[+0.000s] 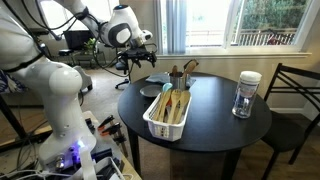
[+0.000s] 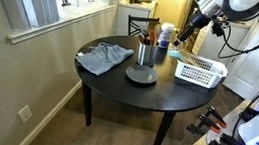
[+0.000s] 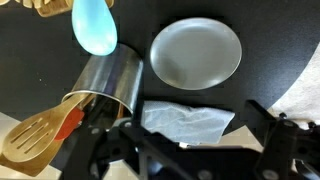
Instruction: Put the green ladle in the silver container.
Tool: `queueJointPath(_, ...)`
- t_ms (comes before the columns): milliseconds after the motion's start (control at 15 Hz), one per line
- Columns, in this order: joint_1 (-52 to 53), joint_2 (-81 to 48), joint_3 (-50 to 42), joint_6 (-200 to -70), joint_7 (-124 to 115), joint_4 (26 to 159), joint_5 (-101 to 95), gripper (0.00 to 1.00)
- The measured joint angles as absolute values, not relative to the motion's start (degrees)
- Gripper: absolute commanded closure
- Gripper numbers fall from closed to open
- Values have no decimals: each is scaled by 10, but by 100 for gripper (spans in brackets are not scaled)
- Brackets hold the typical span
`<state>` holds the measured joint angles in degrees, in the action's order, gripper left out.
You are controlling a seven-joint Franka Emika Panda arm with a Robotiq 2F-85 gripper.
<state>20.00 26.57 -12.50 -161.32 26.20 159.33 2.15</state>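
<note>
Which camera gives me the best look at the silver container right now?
The wrist view: the silver container is close and large, its shiny wall clear. In both exterior views it is just a small distant cylinder.

Round black table beside bright windows; dark chair nearby; beige wall, carpeted floor, daylight.

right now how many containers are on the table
3: the white basket, the silver container next to its end, and the glass jar standing apart from both. None seems hidden.
</note>
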Motion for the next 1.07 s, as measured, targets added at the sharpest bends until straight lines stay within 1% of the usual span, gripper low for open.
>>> queueJointPath(133, 227, 266, -166, -1604, 308, 1593, 52, 0)
queueJointPath(333, 272, 269, -264, -1576, 424, 1591, 123, 0)
queueJointPath(467, 279, 270, -318, -1544, 505, 1588, 166, 0)
queueJointPath(600, 274, 269, -351, -1509, 563, 1580, 191, 0)
queueJointPath(800, 253, 254, -357, -1478, 599, 1570, 203, 0)
queueJointPath(1067, 206, 205, -321, -1478, 600, 1559, 203, 0)
